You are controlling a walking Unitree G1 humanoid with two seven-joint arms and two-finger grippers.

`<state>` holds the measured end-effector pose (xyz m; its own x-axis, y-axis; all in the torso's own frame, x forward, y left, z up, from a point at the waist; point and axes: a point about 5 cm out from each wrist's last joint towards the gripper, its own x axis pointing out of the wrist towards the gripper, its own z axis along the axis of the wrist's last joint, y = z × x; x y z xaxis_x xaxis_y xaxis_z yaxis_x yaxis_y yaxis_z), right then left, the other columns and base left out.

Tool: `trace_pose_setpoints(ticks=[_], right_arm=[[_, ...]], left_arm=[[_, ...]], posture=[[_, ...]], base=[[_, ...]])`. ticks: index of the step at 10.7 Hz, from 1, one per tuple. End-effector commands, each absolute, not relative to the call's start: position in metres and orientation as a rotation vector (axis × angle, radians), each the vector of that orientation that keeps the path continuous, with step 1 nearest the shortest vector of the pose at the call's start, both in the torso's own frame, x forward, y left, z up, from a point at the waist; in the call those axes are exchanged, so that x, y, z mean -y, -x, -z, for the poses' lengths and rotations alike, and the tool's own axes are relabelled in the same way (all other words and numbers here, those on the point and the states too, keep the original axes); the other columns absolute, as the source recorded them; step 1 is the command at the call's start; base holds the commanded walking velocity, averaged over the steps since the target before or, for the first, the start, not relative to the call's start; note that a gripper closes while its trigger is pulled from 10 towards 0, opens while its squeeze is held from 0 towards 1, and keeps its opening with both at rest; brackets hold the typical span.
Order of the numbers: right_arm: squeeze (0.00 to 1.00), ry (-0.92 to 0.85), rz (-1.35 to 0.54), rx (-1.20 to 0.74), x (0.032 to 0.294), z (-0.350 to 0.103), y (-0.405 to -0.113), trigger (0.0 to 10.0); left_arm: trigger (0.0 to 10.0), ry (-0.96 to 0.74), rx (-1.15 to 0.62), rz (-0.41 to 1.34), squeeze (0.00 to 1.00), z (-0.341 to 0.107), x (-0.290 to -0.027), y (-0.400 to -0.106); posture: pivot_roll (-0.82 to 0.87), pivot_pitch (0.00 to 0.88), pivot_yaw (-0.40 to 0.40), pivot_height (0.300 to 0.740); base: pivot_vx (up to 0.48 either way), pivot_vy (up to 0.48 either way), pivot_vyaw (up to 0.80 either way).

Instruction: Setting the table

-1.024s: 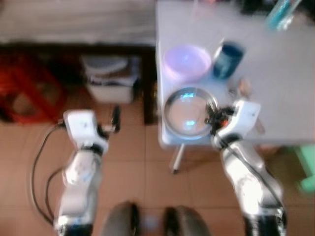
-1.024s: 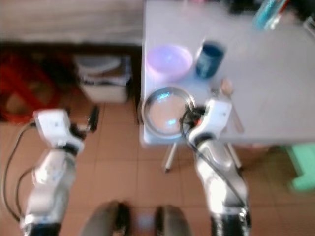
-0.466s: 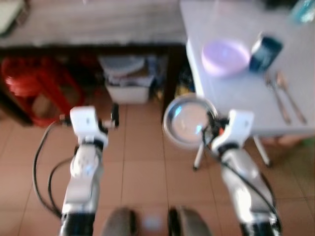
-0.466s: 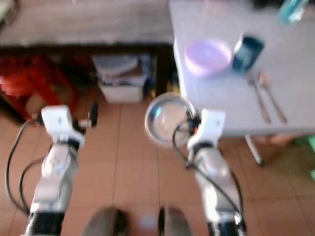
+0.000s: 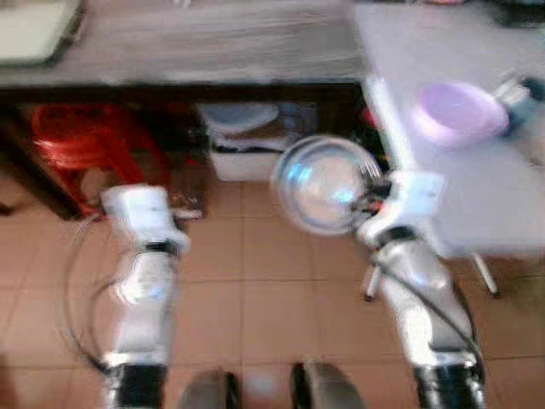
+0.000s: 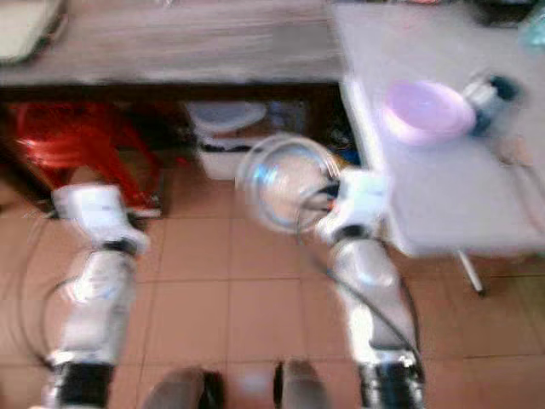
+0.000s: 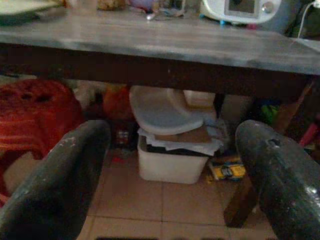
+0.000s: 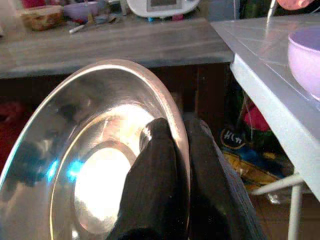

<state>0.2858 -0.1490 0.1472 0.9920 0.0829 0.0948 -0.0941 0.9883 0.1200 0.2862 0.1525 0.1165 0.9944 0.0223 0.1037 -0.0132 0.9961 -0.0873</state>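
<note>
My right gripper (image 5: 372, 194) is shut on the rim of a shiny steel plate (image 5: 322, 183), carried tilted above the tiled floor just left of the white table (image 5: 477, 183). In the right wrist view both black fingers (image 8: 155, 185) pinch the steel plate (image 8: 75, 170) at its edge. A lilac bowl (image 5: 457, 112) and a dark blue cup (image 5: 526, 89) stand on the white table. My left gripper (image 7: 172, 165) is open and holds nothing, low in front of a dark wooden bench (image 5: 187, 43).
Under the dark bench (image 7: 150, 45) are a red plastic stool (image 5: 77, 141) and a white tub with lids (image 5: 251, 145). A white appliance (image 7: 242, 9) stands on the bench top. A metal table leg (image 5: 485, 273) reaches the floor at the right. My feet (image 5: 264, 388) show below.
The camera has swung left, so the table slid toward the right edge. The plate, earlier resting on the table's corner, is now off it and carried over the floor.
</note>
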Motion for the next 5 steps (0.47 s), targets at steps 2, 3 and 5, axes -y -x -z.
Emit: trace_pose_setpoints(ticks=[2,3,5], right_arm=[[0.00,-0.131,-0.116,0.096,0.141,-0.143,-0.283,0.0],[0.00,-0.124,-0.108,0.138,0.141,-0.151,-0.287,0.0],[0.00,-0.118,-0.119,0.171,0.140,-0.160,-0.293,0.0]], left_arm=[[10.0,0.063,0.050,-0.042,0.00,-0.101,-0.163,-0.280],[10.0,0.038,0.098,-0.045,0.00,-0.113,-0.164,-0.284],[10.0,0.015,0.121,-0.085,0.00,-0.119,-0.172,-0.284]], posture=[[-0.07,0.150,0.008,0.740],[-0.04,0.145,0.019,0.740],[-0.01,0.165,0.027,0.740]], base=[[0.379,0.296,0.00],[0.382,0.292,0.00],[0.437,0.122,0.00]])
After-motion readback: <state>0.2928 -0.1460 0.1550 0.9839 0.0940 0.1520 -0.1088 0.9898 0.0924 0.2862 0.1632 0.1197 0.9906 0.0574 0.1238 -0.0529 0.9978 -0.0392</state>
